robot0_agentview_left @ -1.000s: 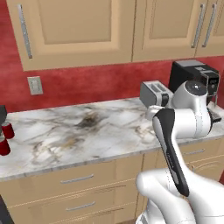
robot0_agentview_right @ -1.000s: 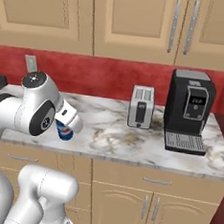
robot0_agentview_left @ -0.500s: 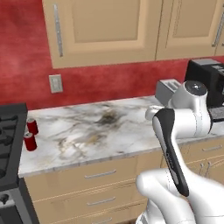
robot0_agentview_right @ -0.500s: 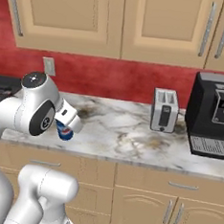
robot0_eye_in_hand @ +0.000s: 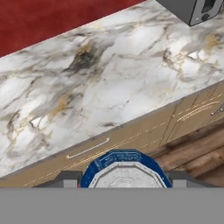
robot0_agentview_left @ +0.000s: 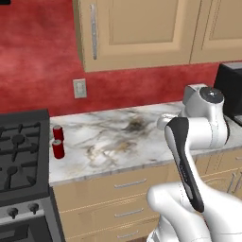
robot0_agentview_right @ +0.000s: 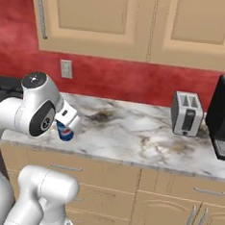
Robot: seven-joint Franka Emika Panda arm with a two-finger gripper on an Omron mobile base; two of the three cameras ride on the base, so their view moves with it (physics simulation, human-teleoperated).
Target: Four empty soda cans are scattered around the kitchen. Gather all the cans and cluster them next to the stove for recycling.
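Gripper [robot0_agentview_right: 67,128] stays clamped on blue silver-topped soda can [robot0_agentview_right: 63,132]; base has driven left, black gas stove [robot0_agentview_left: 21,156] fuller in view beside two red cans [robot0_agentview_left: 58,142].

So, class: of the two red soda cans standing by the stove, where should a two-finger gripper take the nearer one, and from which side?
Grip the nearer red soda can around its mid-body, probably from the counter's open front-right side. It stands upright, a smooth cylinder, so its round sides suit opposing fingers. The stove sits to its left and the other red can close behind.
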